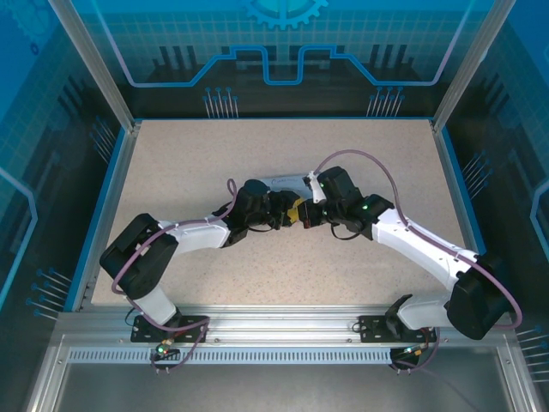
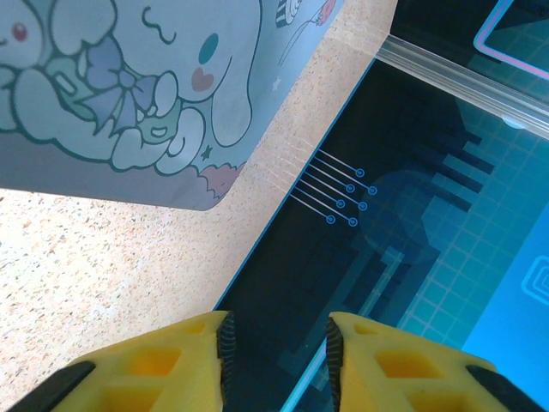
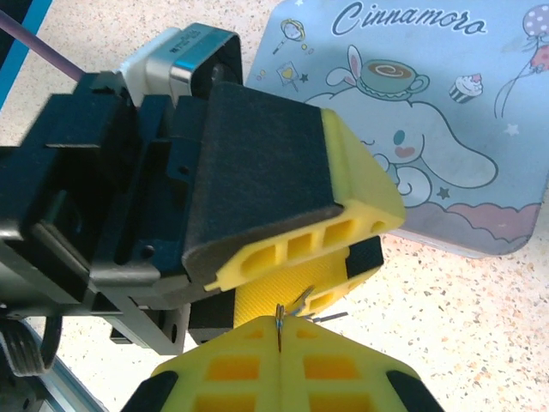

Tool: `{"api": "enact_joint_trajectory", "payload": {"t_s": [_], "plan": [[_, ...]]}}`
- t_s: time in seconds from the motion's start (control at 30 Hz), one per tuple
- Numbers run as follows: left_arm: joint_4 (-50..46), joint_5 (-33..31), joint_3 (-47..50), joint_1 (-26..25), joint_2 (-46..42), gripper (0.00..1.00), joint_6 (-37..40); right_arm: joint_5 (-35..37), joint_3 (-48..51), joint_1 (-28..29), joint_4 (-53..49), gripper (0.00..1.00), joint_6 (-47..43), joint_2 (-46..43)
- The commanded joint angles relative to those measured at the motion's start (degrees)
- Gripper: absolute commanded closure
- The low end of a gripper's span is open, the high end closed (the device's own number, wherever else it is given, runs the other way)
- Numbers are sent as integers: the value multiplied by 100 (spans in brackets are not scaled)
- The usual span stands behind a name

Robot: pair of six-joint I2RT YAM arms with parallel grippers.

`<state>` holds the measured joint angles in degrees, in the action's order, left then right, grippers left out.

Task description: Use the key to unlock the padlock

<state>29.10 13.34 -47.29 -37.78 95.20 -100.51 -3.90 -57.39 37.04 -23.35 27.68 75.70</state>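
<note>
My right gripper (image 3: 280, 330) is shut on a thin dark metal sliver, which looks like the key (image 3: 280, 316); thin wire ends poke out beyond the fingertips. My left gripper (image 3: 382, 239) hovers right in front of it, its lower yellow finger just behind the key. In the left wrist view the left gripper (image 2: 279, 343) stands open with nothing between its ridged pads. From above, both grippers meet at mid-table, left gripper (image 1: 294, 212) against right gripper (image 1: 313, 215). The padlock is hidden.
A pale blue cartoon-printed tin (image 3: 429, 112) lies flat on the speckled table (image 1: 171, 172) just behind the grippers, also in view as the tin (image 2: 129, 86) and the tin (image 1: 287, 182). Blue enclosure walls (image 1: 274, 51) surround the table. Purple cables (image 1: 377, 163) loop off the right arm.
</note>
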Motion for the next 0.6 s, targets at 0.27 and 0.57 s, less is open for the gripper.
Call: {"api": "enact_joint_trajectory", "payload": {"t_s": [0.27, 0.57], "plan": [[208, -83, -22, -36, 1, 76, 55, -23, 183, -127, 51, 100, 56, -83], [210, -80, -49, -36, -10, 95, 100, -14, 199, -190, 50, 100, 75, -133]]}}
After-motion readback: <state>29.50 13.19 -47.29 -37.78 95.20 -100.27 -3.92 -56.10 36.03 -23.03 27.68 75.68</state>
